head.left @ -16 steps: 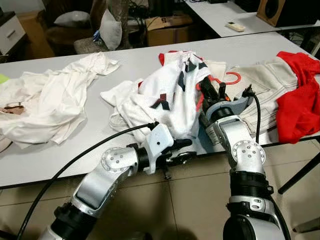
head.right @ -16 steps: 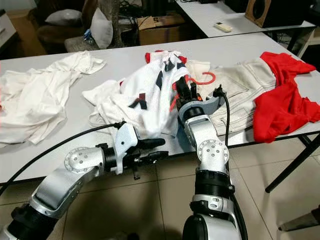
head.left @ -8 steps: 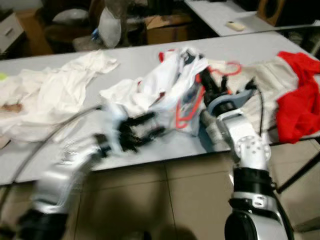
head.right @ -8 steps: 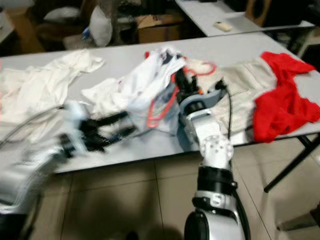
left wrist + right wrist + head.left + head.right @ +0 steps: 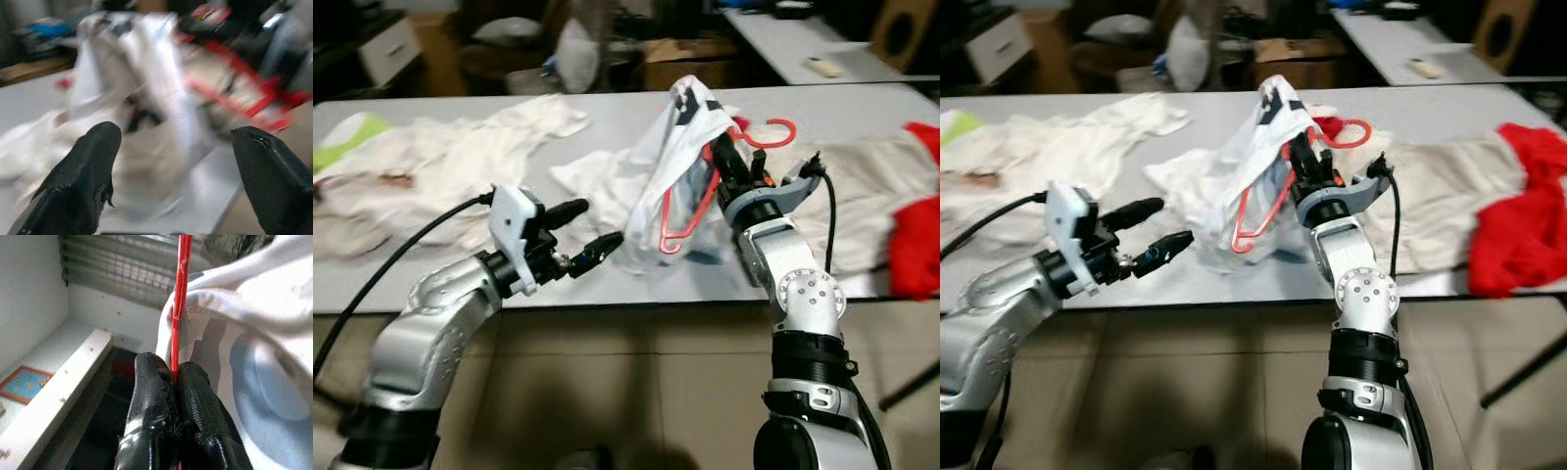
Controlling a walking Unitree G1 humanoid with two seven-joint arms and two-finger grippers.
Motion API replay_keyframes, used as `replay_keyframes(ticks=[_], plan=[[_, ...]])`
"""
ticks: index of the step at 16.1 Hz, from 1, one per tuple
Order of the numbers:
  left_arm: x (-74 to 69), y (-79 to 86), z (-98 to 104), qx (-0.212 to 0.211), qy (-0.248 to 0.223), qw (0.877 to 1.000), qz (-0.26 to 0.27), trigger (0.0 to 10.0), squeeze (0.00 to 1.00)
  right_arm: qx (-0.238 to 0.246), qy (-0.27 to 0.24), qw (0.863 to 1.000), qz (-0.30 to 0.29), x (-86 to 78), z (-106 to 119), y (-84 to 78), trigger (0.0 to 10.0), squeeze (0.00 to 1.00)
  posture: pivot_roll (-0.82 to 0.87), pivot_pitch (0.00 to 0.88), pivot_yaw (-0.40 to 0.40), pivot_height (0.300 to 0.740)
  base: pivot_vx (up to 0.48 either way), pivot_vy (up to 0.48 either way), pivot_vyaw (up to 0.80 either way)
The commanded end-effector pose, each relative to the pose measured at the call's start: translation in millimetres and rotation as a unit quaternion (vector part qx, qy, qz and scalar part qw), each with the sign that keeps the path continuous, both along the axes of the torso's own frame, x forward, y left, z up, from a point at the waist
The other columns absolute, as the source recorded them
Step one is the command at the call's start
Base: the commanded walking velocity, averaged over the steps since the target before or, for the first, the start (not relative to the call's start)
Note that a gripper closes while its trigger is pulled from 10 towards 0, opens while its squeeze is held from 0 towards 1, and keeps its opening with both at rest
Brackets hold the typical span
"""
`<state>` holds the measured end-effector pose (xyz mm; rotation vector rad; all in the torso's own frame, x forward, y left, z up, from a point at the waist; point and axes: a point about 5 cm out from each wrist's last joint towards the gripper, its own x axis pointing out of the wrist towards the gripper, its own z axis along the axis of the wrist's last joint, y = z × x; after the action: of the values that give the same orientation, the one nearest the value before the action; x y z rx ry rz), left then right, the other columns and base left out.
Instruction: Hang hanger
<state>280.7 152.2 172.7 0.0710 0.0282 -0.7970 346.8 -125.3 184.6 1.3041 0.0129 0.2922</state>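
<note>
— Right gripper [image 5: 174,382]?
— Pinched tight on thin red plastic hanger [image 5: 690,211], raised above desk's front edge, presumably so white patterned shirt [image 5: 671,147] drapes clear for hanging.

— Left gripper [image 5: 590,227]?
— Fingers spread, gripping nothing, near front edge, just beside shirt's hem, likely poised to steady cloth.

— Containers?
— Brown cardboard box [image 5: 685,70] beyond grey desk [image 5: 607,284]; contents indiscernible.

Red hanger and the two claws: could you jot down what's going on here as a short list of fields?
held item: red hanger, raised off the table
on hanger: white shirt, draped
right claw: shut on the hanger's thin bar
left claw: open, near the shirt, apart from it
elsewhere on table: white clothes, red garment
</note>
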Motion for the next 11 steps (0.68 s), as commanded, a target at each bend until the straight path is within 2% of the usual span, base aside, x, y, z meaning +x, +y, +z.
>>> replay_keyframes(ticks=[1, 3, 4, 6, 8, 11], plan=[[5.2, -1.5, -5.0, 0.036, -0.007, 0.999, 0.019, 10.0, 0.0, -0.009, -0.006, 1.0, -0.002, 0.0, 1.7, 0.6, 10.0, 0.0, -0.04, 0.0, 0.08, 0.74, 0.0, 0.0, 0.0], [11.0, -11.5, -10.8, 0.022, -0.006, 0.999, 0.024, 10.0, 0.0, -0.022, 0.0, 1.0, -0.006, -0.5, -1.9, 1.1, 10.0, 0.0, -0.05, 0.0, 0.086, 0.74, 0.0, 0.0, 0.0], [21.6, -21.7, -20.0, 0.01, -0.014, 0.999, 0.044, 10.0, 1.0, -0.012, 0.006, 1.0, -0.014, -1.1, -3.5, -0.6, 10.0, 0.0, -0.06, 0.0, 0.095, 0.74, 0.0, 0.0, 0.0], [27.4, -29.2, -23.6, -0.002, -0.013, 0.999, 0.044, 10.0, 1.0, -0.026, 0.006, 0.999, -0.025, -1.8, -3.9, -5.1, 10.0, 0.0, -0.07, 0.0, 0.104, 0.74, 0.0, 0.0, 0.0], [31.7, -36.0, -24.1, -0.044, -0.006, 0.998, 0.052, 10.0, 1.0, -0.069, 0.007, 0.997, -0.038, -2.5, -5.0, -10.9, 10.0, 0.0, -0.07, 0.0, 0.109, 0.74, 0.0, 0.0, 0.0], [39.2, -37.0, -30.7, -0.058, -0.005, 0.995, 0.086, 10.0, 1.0, -0.103, -0.002, 0.993, -0.051, -5.0, -1.7, -20.9, 10.0, 0.0, -0.09, 0.0, 0.119, 0.74, 0.0, 0.0, 0.0]])
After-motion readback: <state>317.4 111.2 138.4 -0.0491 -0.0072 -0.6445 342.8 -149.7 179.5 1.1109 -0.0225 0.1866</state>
